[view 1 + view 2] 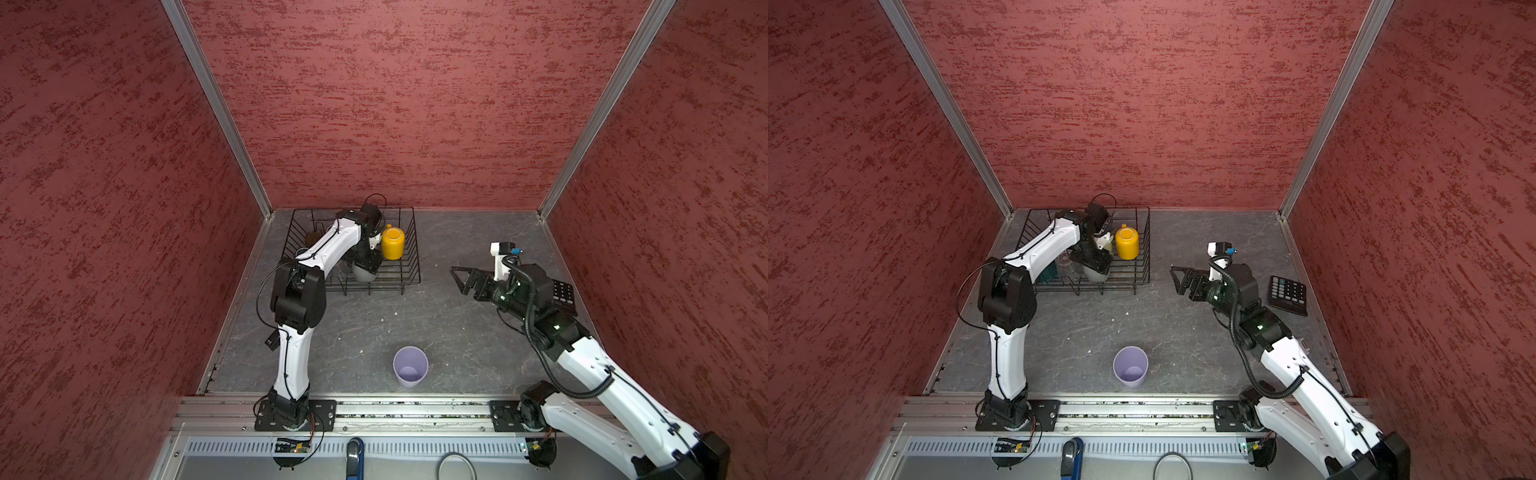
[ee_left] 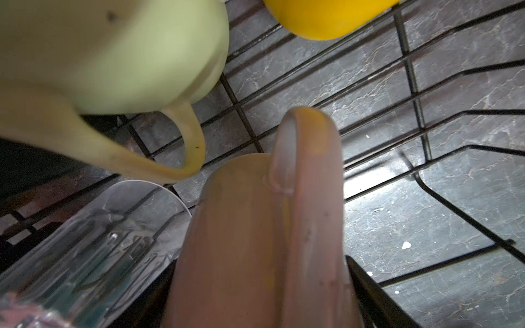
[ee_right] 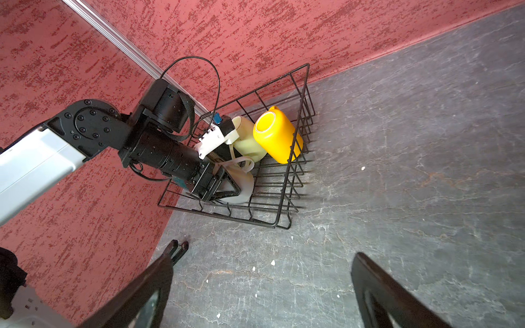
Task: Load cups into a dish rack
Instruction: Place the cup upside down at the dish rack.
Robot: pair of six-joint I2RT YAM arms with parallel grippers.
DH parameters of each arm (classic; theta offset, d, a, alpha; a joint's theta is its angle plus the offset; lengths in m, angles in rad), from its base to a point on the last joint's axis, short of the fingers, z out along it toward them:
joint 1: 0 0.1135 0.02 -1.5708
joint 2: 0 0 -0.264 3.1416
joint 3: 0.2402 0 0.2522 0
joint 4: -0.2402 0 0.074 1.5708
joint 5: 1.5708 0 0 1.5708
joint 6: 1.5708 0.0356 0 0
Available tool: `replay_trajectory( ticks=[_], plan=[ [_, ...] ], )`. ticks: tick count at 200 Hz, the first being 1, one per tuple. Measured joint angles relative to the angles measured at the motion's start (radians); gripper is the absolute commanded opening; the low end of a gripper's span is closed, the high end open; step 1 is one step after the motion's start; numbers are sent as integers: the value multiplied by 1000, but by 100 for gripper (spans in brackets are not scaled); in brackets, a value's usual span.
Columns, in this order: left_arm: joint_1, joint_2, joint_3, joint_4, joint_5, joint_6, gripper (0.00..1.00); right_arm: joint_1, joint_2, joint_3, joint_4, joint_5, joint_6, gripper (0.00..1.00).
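While inside dish rack, grey mug sits within left gripper

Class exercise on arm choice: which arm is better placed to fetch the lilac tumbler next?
Probably right: the right gripper is open and empty, while the left gripper is inside the dish rack, closed on the grey mug.

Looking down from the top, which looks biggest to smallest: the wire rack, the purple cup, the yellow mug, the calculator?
In a top view:
1. dish rack
2. lilac tumbler and calculator look about alike; the tumbler sits nearer the camera, so no ranking
3. yellow mug
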Motion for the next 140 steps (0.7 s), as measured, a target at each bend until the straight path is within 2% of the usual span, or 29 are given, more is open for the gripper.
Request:
replay_trajectory(
  ticks=[114,120,140],
  plan=[
    [14,46,27,-5,14,-2,25,-6,1,0,0,-1,2,99],
    [14,48,27,-6,14,-2,27,-6,1,0,0,-1,2,99],
    [16,54,28,-7,22,-2,44,-6,1,0,0,-2,3,99]
  ],
)
